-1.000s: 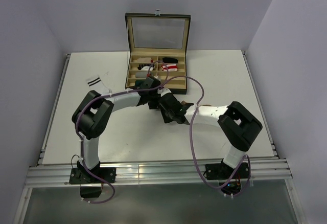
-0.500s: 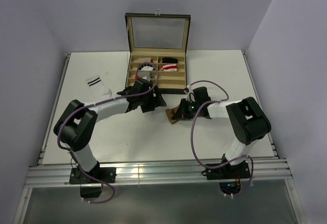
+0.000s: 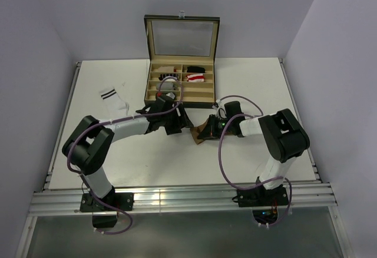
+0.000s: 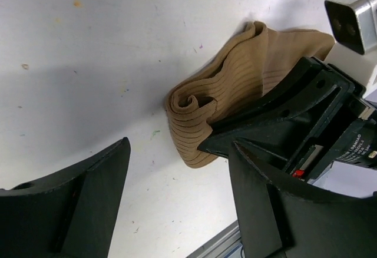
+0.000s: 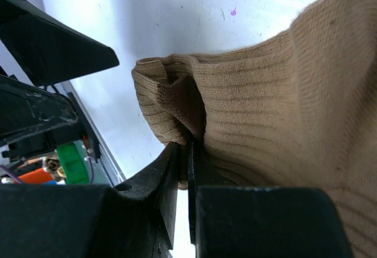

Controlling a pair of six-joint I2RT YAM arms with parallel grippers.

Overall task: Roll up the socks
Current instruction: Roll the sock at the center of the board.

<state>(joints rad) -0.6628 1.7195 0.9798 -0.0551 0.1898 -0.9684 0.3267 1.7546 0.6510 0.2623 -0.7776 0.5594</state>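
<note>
Tan sock [image 4: 235,75]: lies on the bench [image 3: 147,152] in front of the box [image 3: 147,87], between the two tools, with one end curled into a loose roll.
Feel: ribbed knit, light, soft and floppy. I judge the roll will spring open unless it is pinned.
Where to hold: on the curled end, across its whole thickness, with the flat tail pressed down.
Right tool [image 5: 188,152]: narrow, pinching a fold of the tan sock beside the roll.
Left tool [image 4: 179,152]: wide, holding nothing, just short of the roll.
Other socks: white sock [image 3: 113,99] lies flat on the bench to the left; red sock [image 3: 194,77] sits in a box compartment.
Left wrist view: shows the spiral of the roll, which the top view cannot make out.
Right wrist view: shows the fabric caught in the pinch.
Top view: alone shows the box and the other socks.
</note>
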